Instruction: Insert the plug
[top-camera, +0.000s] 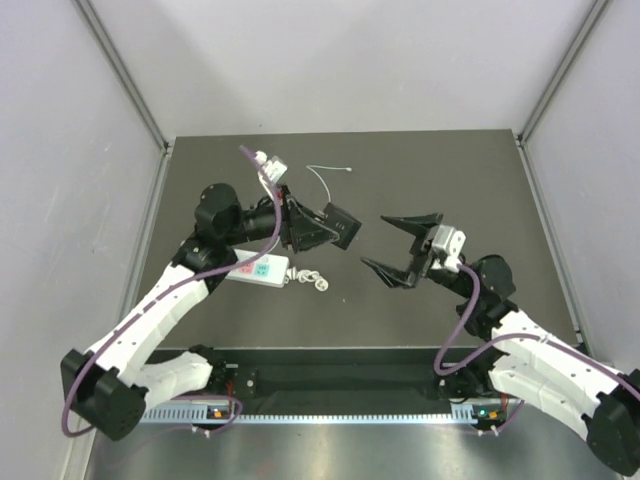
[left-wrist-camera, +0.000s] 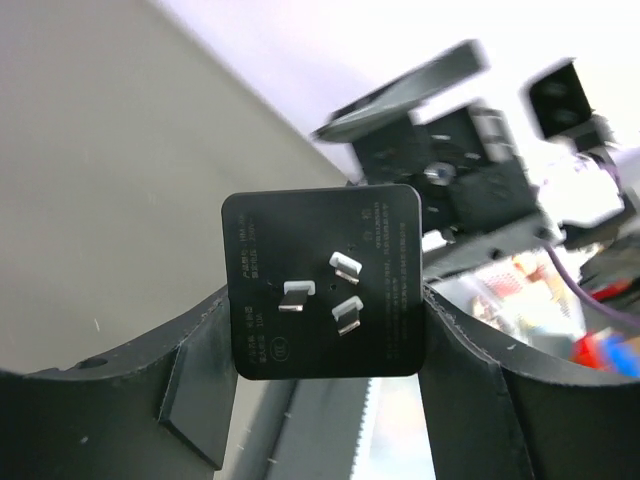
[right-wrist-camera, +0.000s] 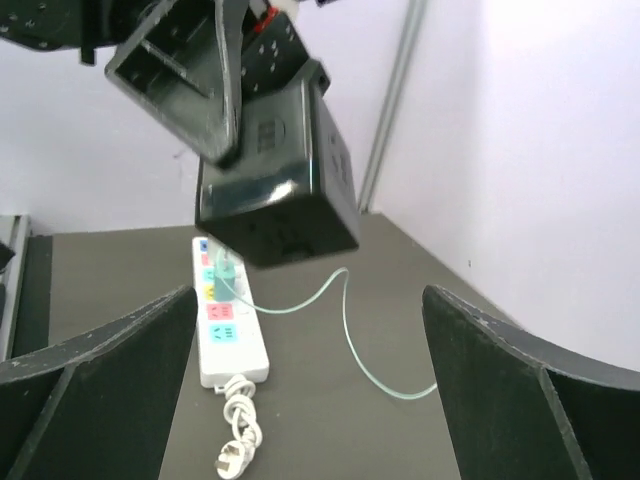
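Left tool (top-camera: 322, 228) clamps the plug (top-camera: 343, 228) aloft beside the power strip (top-camera: 258, 268), right tool (top-camera: 400, 245) spread wide and empty; handover stage, next requires closing the right tool on the plug.

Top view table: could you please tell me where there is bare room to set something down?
The table is bare on the far right, between the right gripper and the wall, and in front, between the coiled cord and the near edge. It is crowded on the left around the power strip.

Plug (left-wrist-camera: 325, 283) in left gripper (left-wrist-camera: 328, 350); 3 prongs (left-wrist-camera: 345, 267) camera-ward
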